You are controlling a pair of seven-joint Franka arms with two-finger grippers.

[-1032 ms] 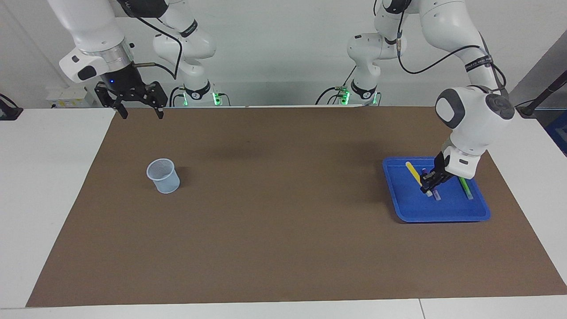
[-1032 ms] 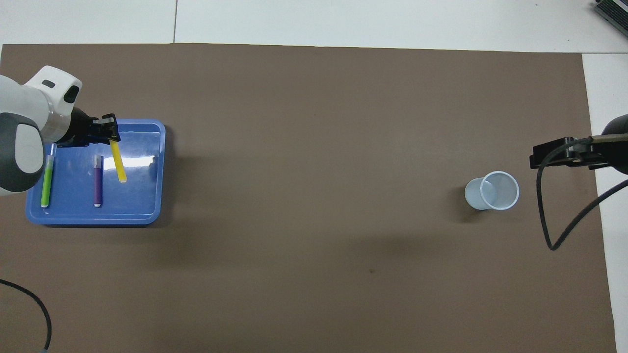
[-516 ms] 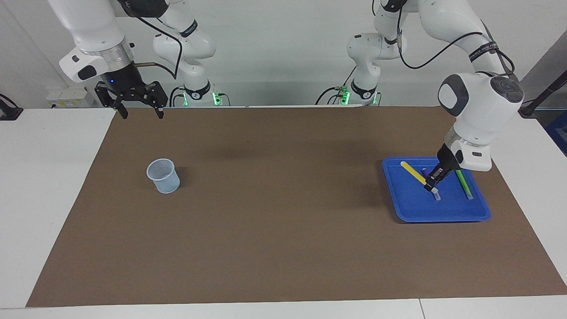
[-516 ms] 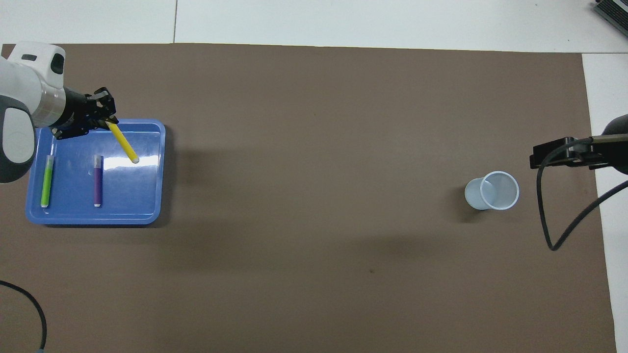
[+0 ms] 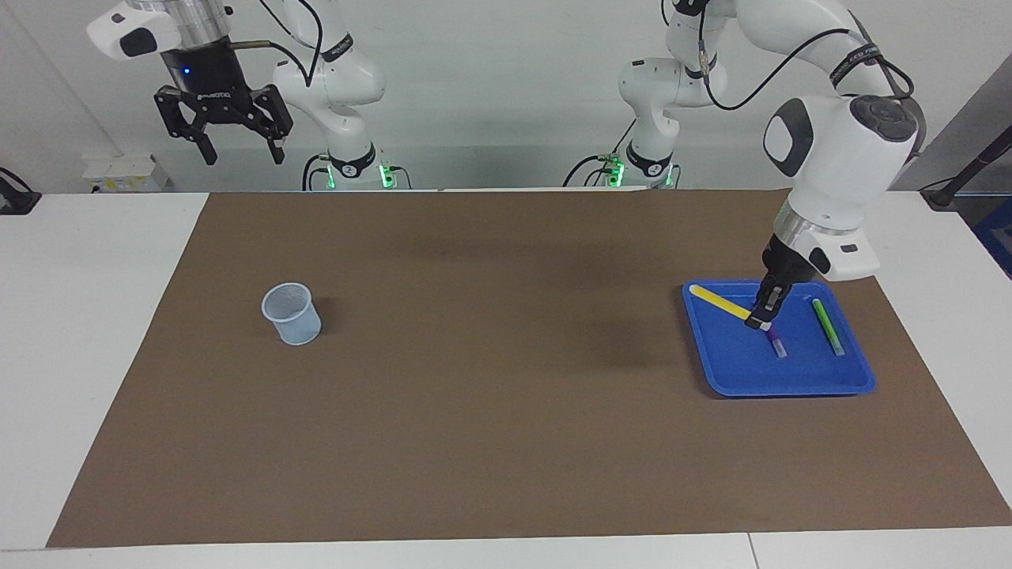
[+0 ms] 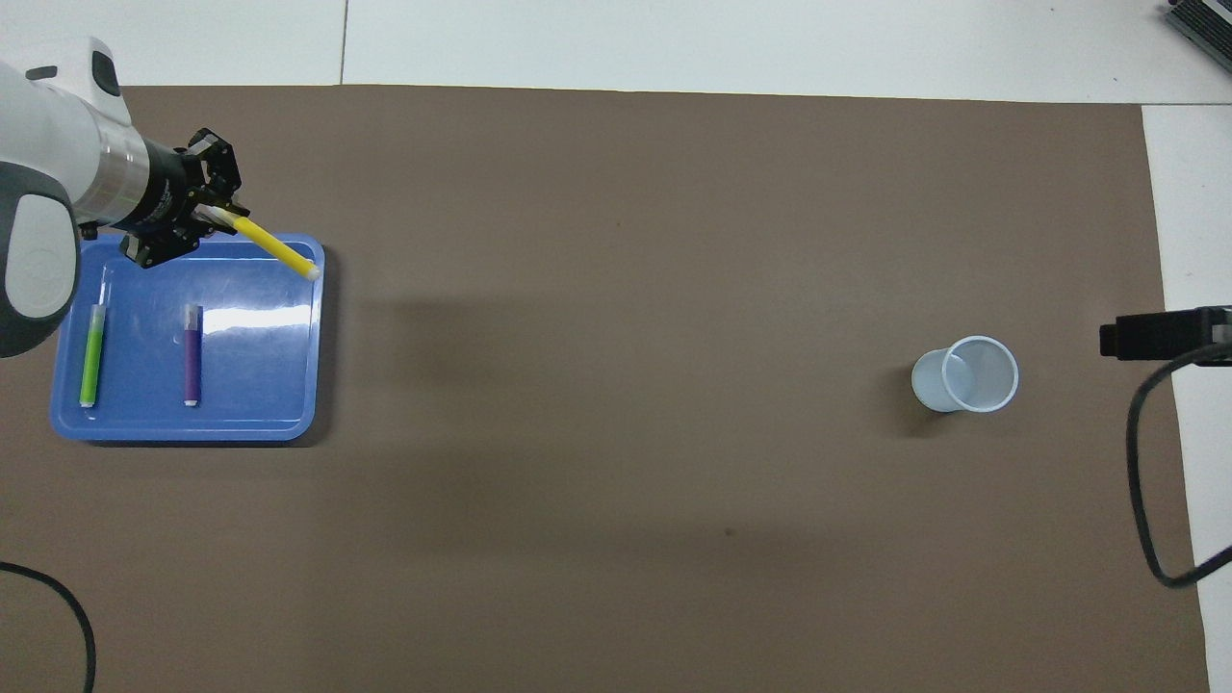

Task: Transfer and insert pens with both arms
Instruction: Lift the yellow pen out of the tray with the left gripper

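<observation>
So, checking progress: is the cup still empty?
Empty: the overhead view shows the cup's bare inside, with no pen in it.

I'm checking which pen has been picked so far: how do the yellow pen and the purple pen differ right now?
The yellow pen is clamped at one end by the left gripper and lifted over the blue tray; the purple pen lies flat in the tray, ungripped. The yellow pen slants toward the tray's corner, while the purple pen lies parallel to the green pen. The yellow one looks longer. Both are thin sticks with a pale end.
</observation>
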